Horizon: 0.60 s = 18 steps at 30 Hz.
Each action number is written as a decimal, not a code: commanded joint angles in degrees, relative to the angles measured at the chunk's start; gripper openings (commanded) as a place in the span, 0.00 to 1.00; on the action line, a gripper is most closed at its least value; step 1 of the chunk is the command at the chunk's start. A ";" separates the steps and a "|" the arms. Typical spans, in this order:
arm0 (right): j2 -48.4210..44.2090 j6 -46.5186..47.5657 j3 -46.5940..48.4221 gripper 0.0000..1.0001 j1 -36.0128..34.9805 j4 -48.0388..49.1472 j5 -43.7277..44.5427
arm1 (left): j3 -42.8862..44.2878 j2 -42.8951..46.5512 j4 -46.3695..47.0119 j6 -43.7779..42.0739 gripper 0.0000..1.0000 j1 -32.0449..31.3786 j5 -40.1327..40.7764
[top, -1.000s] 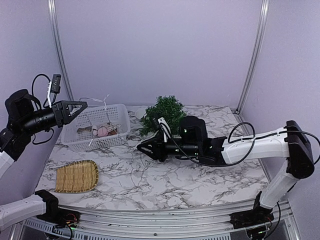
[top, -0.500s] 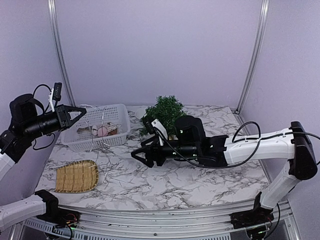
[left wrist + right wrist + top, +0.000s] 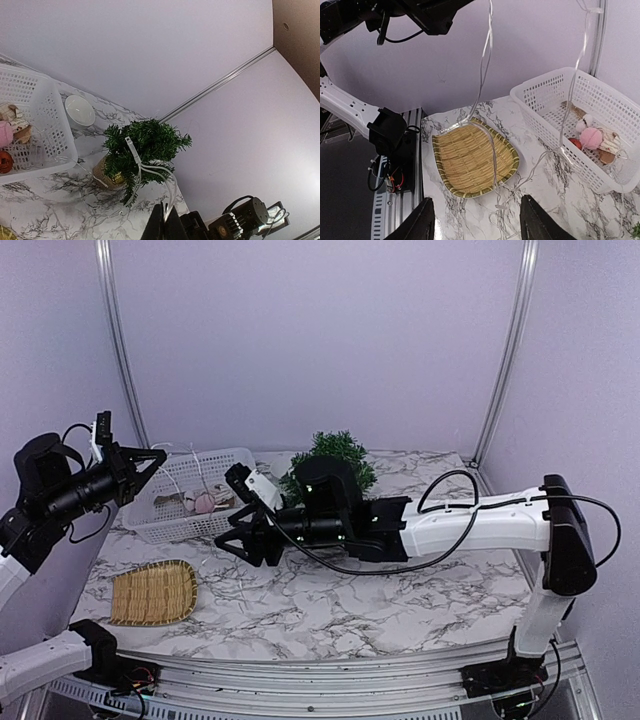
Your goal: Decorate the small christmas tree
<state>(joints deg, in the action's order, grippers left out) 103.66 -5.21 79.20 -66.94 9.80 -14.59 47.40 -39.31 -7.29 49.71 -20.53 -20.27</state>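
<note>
Top view with both wrist views. My left gripper (image 3: pixel 158 456) is raised at the left edge over the basket (image 3: pixel 232 502). Its jaws are closed on a clear string (image 3: pixel 487 75), which hangs down over the basket and also droops in loops onto the table (image 3: pixel 400 600). My right gripper (image 3: pixel 476 210) reaches low across the middle, just in front of the basket. Its jaws stand apart with nothing between them. The tree sits upright in its tan pot (image 3: pixel 107 172) at the back of the table, just right of the basket and behind my right arm. A white bowl (image 3: pixel 80 110) lies between the basket and the tree. A woven tray (image 3: pixel 153 592) lies at front left.
</note>
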 commanded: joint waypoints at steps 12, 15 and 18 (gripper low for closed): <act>9.28 7.92 13.47 0.45 -0.91 -3.94 -0.07 | -2.91 -0.48 10.01 5.27 0.00 -2.32 -1.23; 9.96 9.73 14.98 0.44 -0.91 -5.31 -0.09 | -2.94 -0.96 10.98 5.64 0.00 -2.62 -1.99; 10.32 11.24 16.10 0.40 -0.91 -6.56 0.21 | -3.09 -1.44 11.93 5.87 0.00 -2.69 -2.70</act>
<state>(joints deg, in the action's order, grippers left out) 113.34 3.03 91.83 -67.33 5.52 -14.94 45.04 -40.16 0.49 55.02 -22.90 -21.15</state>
